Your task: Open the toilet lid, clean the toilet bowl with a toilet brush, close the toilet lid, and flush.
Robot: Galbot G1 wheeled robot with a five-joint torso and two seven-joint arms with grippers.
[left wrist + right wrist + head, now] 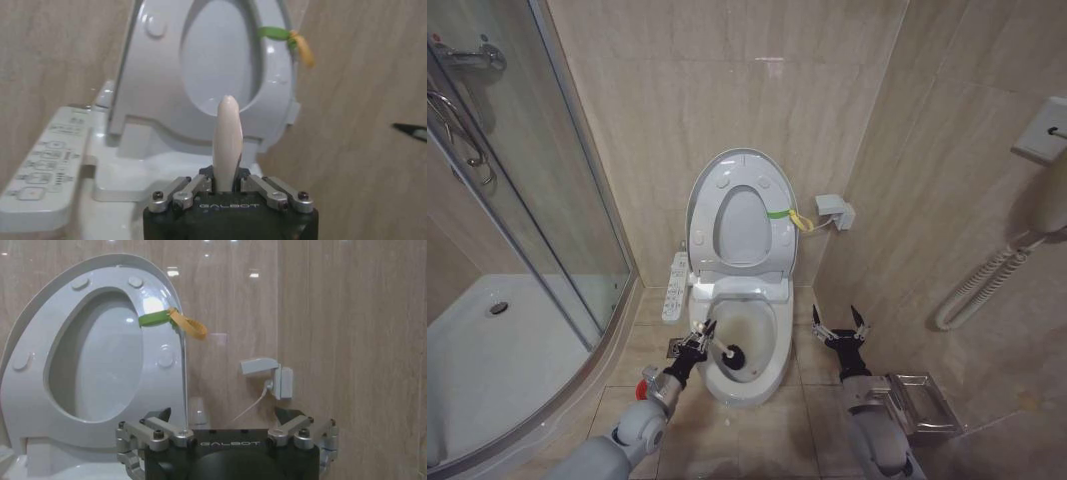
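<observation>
The brush (733, 354) is held by the left gripper (699, 336), jaws clamped on its pale handle — black head down in the bowl (772, 345). It is judged light, stiff, slippery; a firm mid-handle hold suits. The right gripper (841, 327) waits open, right of the bowl — lid (739, 172) raised.

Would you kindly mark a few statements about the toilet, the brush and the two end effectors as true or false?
1. The toilet lid stands raised against the wall. True.
2. The left end effector is shut on the toilet brush. True; the pale handle sits between its fingers in the left wrist view.
3. The brush head rests on the floor tiles. False; it is inside the toilet bowl.
4. The right end effector grips the green strap. False; it is open and holds nothing, beside the bowl.
5. The green strap is on the lid's edge nearest the shower. False; it is on the edge towards the wall socket.
</observation>
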